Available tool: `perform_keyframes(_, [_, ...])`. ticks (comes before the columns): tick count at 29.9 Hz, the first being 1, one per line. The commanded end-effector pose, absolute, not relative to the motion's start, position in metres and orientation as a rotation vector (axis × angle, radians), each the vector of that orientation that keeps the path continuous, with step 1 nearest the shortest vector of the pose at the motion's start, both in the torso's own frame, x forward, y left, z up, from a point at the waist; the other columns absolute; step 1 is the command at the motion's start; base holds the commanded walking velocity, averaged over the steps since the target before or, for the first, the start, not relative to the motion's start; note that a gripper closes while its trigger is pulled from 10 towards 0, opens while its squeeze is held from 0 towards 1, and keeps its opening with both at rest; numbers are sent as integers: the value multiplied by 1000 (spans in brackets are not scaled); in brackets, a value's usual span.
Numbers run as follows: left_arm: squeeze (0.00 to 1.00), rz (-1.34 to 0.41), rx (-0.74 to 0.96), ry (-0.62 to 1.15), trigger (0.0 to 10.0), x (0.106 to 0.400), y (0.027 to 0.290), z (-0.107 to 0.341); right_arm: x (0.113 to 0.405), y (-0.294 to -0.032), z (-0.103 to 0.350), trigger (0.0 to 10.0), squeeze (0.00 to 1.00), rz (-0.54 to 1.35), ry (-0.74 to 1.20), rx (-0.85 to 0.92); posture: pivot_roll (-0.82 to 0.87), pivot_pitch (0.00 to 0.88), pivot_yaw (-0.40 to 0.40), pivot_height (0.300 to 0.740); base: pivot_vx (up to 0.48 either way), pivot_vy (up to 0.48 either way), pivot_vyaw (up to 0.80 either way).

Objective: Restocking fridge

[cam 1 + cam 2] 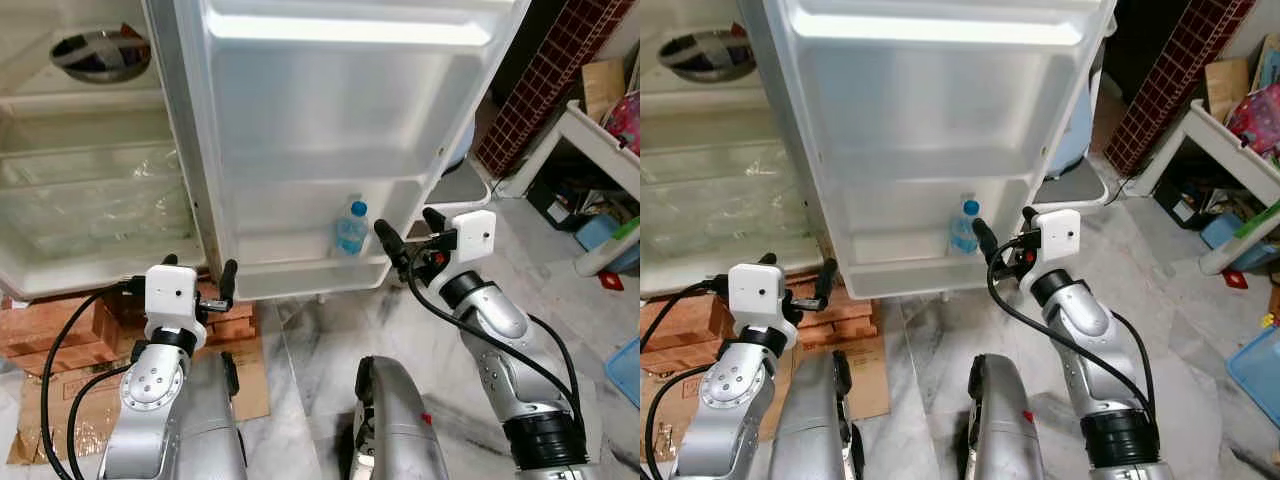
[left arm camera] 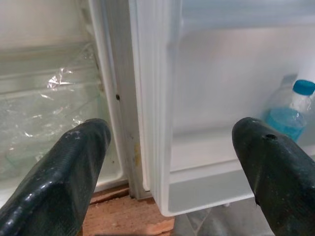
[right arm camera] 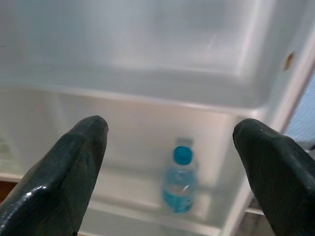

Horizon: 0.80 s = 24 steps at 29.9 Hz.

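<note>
Left eye view: the water bottle (image 1: pixel 351 229) stands upright on the lowest door shelf (image 1: pixel 310 276) of the open fridge door (image 1: pixel 330 130), its blue cap up and its long axis vertical. The right end effector (image 1: pixel 406 236) is released, fingers spread and empty, and sits just beside the bottle; from it the bottle lies at about 9 o'clock. The left end effector (image 1: pixel 196 280) is also released and empty, low near the door's hinge edge; from it the bottle lies at about 2 o'clock and well apart. The right arm is judged the nearer one. Right eye view: the same layout holds, with the bottle at about 10 o'clock from the right end effector and no contact visible between them. A metal bowl (image 1: pixel 705 52) sits on an upper shelf inside the fridge cabinet. Left wrist view: the two black fingers (image 2: pixel 59 182) stand wide apart, framing the hinge post; the bottle appears off toward one finger, not centred. Right wrist view: the fingers are wide apart and the bottle stands upright between them, further on along the pointing line, on the shelf floor. Assessment: this bottle already appears stocked; any approach to it would come from the right, across its upright axis.
</note>
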<state>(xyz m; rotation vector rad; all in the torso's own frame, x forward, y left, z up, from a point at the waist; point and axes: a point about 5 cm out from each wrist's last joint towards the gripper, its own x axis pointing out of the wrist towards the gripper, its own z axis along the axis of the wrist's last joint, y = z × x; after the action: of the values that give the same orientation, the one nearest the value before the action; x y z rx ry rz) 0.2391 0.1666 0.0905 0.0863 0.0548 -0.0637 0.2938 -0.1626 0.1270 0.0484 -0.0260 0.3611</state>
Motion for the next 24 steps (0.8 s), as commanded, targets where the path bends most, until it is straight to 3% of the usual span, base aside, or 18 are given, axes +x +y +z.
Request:
perform_keyframes(1, [0,-66,91,67,10000,238,165,88,292,-174,125,10000,0,308,-17,31,40,64,-82,640,0,0,0])
perform_keyframes(12, [0,-92,91,74,10000,240,160,86,262,-167,91,10000,0,244,104,69,37,41,-78,683,0,0,0])
perform_keyframes(24, [0,-94,97,66,10000,242,159,87,264,-175,87,10000,0,178,136,94,35,37,-78,735,0,0,0])
